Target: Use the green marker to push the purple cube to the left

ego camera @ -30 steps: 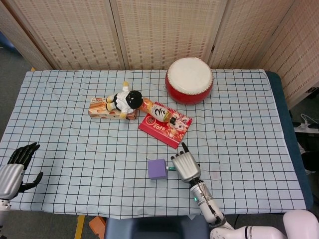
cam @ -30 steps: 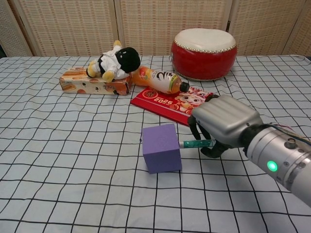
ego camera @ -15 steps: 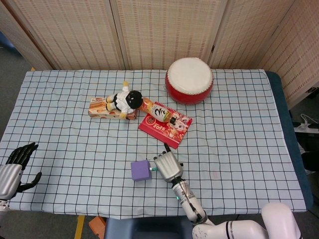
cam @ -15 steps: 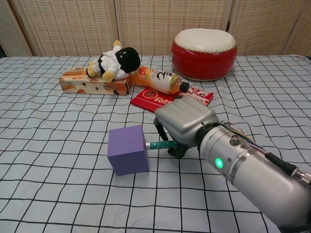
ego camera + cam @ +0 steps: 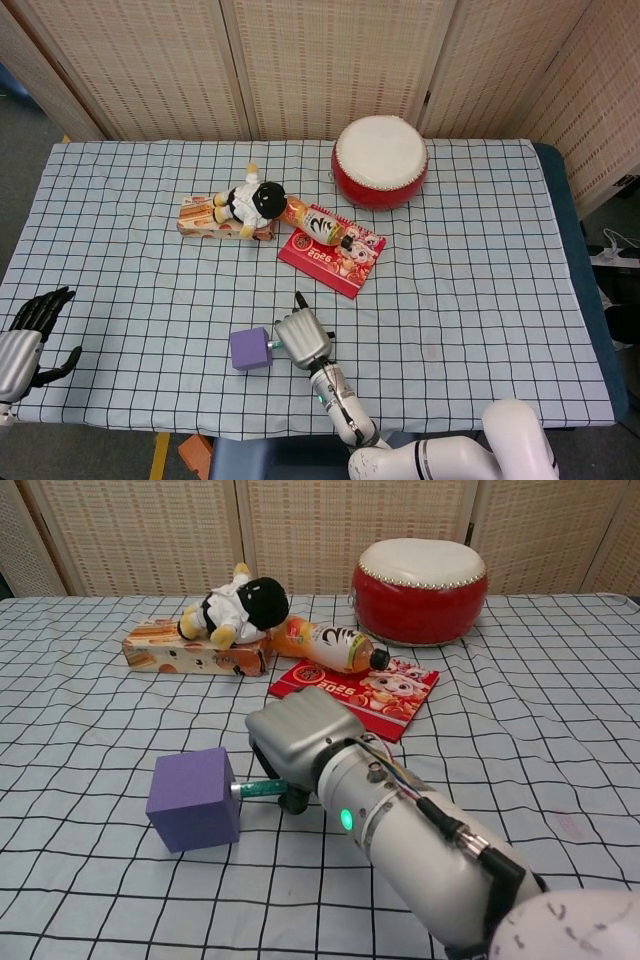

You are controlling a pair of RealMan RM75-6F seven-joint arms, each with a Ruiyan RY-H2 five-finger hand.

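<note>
One marker tip driving one cube across the checked tabletop (image 5: 560, 680).
Right hand (image 5: 300, 742) has its fingers wrapped round the slim green marker (image 5: 262, 789), tip touching the purple foam cube (image 5: 193, 799) at its 3 o'clock. An off-centre push could spin the cube aside. Left hand (image 5: 28, 335) idles, fingers spread, holding nothing.
</note>
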